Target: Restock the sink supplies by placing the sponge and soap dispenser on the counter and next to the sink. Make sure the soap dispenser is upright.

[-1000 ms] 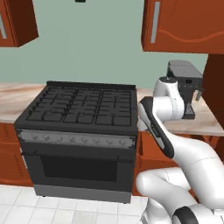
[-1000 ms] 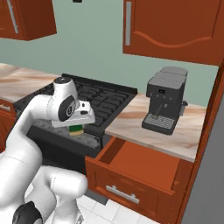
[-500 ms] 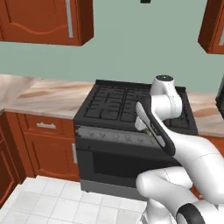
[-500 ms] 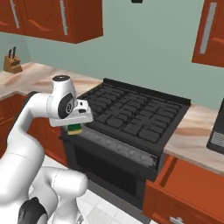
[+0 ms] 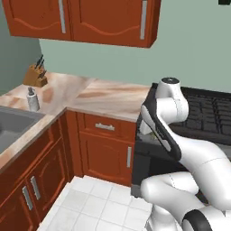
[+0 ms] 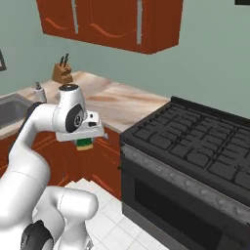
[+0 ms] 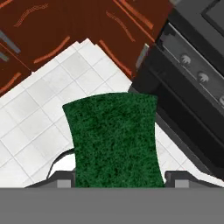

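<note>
Sponge (image 7: pixel 114 140) pinched in gripper (image 6: pixel 85 143) above floor tiles (image 7: pixel 35 118), dispenser (image 5: pixel 32 99) upright at counter (image 5: pixel 103 97) edge beside sink (image 5: pixel 11 126)

Hand (image 6: pixel 85 145) hangs over open tiled floor (image 5: pixel 106 203), stove (image 6: pixel 195 161) close on my right. Counter (image 5: pixel 101 97) corner stretch ahead lies bare and passable. Near sink (image 5: pixel 11 126): soap dispenser (image 5: pixel 31 99) stands on rim strip, knife block (image 5: pixel 36 74) behind at wall. Upper cabinets (image 5: pixel 85 20) cap headroom over counter.
</note>
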